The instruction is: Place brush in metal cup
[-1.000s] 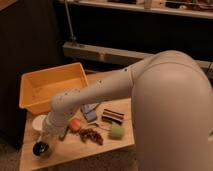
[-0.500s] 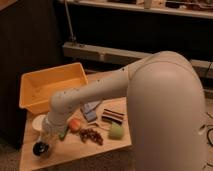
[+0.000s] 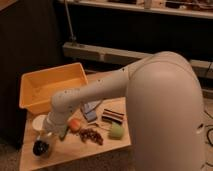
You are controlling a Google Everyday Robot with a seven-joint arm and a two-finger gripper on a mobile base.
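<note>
The metal cup (image 3: pixel 41 148) stands at the front left corner of the small wooden table (image 3: pixel 75 152); its mouth looks dark. My gripper (image 3: pixel 50 133) hangs at the end of the white arm (image 3: pixel 90 95), just above and slightly right of the cup. I cannot make out the brush as a separate thing. It is either hidden by the gripper or lost in the dark mouth of the cup.
A white round container (image 3: pixel 39 122) stands just behind the cup. A yellow bin (image 3: pixel 50 87) fills the back left. An orange item (image 3: pixel 74 124), a blue item (image 3: pixel 91 110), a dark striped block (image 3: pixel 112 116), a brown cluster (image 3: pixel 91 135) and a green item (image 3: pixel 116 131) lie to the right.
</note>
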